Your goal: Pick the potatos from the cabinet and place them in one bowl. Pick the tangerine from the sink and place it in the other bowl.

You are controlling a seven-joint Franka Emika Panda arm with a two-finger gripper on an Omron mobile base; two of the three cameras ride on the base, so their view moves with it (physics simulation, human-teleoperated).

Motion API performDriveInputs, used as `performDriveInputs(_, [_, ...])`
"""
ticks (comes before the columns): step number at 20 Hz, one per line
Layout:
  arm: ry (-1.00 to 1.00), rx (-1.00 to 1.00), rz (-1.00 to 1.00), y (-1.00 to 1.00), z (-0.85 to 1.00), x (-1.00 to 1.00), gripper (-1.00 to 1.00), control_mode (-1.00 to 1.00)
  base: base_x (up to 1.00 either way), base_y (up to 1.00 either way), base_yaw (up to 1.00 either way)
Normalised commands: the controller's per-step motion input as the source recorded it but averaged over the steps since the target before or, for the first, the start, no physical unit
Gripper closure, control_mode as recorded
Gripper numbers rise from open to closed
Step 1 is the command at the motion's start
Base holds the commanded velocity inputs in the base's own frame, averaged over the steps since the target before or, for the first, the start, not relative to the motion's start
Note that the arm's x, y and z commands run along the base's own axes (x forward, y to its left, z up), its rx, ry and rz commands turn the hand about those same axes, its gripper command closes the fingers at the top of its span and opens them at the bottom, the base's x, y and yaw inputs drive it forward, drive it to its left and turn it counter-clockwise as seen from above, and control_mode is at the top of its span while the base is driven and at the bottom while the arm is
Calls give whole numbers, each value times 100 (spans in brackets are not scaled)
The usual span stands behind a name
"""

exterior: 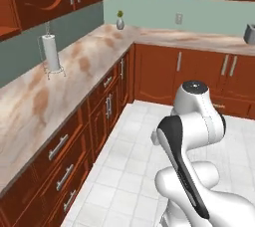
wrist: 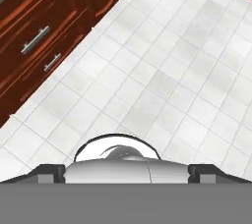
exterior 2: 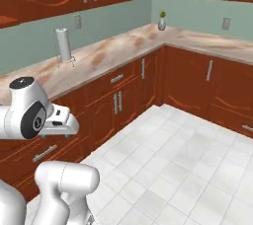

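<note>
White floor tiles (wrist: 162, 70) below; gripper (wrist: 127, 171) fingertips barely visible, spread wide, empty

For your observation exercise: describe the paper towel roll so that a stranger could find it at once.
Start at the long marbled counter along the left wall, under the red-brown cabinets. On it stands a white paper towel roll, upright on a thin wire holder. Unlike the small vase in the far corner, it holds no plant.

Glossy white arm (exterior: 191, 136), dark joints

The white arm (exterior: 191, 136) is folding up over its base, elbow raised, hand pointing down. The tool (wrist: 127, 171) is hanging with its jaws spread wide apart, gripping nothing.
</note>
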Motion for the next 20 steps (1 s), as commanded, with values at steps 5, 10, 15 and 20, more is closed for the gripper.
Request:
performDriveInputs(5, [0, 0, 0, 0, 0, 0, -100, 100, 4, 7, 73])
performDriveInputs(10, [0, 0, 0, 0, 0, 0, -100, 100, 12, 0, 72])
performDriveInputs(15, [0, 0, 0, 0, 0, 0, -100, 100, 68, -24, 39])
performDriveInputs(20, [0, 0, 0, 0, 0, 0, -100, 100, 100, -46, 11])
